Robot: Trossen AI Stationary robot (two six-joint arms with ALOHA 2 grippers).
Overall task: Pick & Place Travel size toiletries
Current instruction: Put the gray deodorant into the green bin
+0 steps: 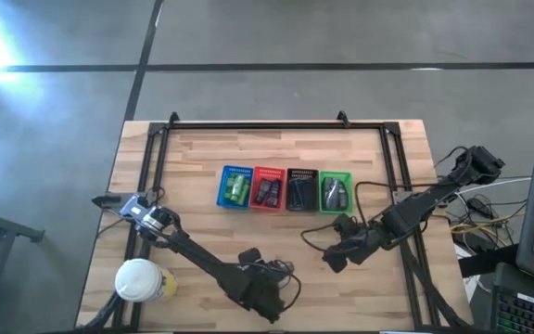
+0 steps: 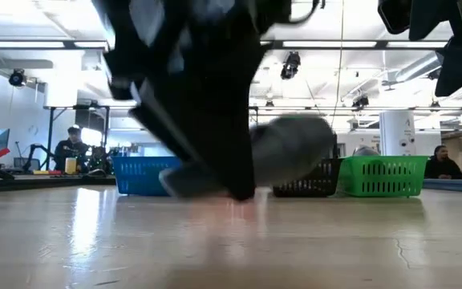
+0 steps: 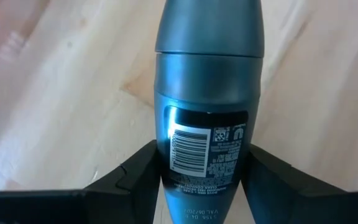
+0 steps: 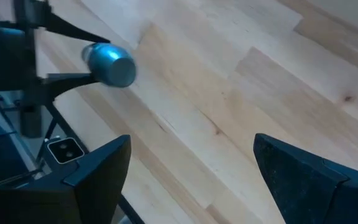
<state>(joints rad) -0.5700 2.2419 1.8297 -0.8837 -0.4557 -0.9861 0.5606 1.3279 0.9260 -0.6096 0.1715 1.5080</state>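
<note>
A grey-blue roll-on bottle (image 3: 207,93) with a barcode label sits between the fingers of my left gripper (image 1: 272,276), near the table's front edge at its middle. The low view shows the bottle (image 2: 291,148) tilted, one end higher. My right gripper (image 1: 332,260) hovers open to its right over bare wood, holding nothing, with the bottle (image 4: 109,63) ahead of it. Other toiletries lie in four small baskets: green tubes in the blue one (image 1: 236,186), dark items in the red (image 1: 268,189) and black (image 1: 301,189), a grey piece in the green (image 1: 335,191). My left gripper pinches the bottle's labelled body (image 3: 166,168) between its two fingers (image 3: 135,177), one on each side. The fingers slant steeply down and cross the bottle; its capped end (image 3: 209,25) sticks out beyond them. Whether the bottle touches the table, I cannot tell.
A white-lidded round cup (image 1: 138,278) stands at the front left corner. A black frame rail (image 1: 276,125) runs along the table's far side and down both sides. People sit in the room beyond the table (image 2: 72,148).
</note>
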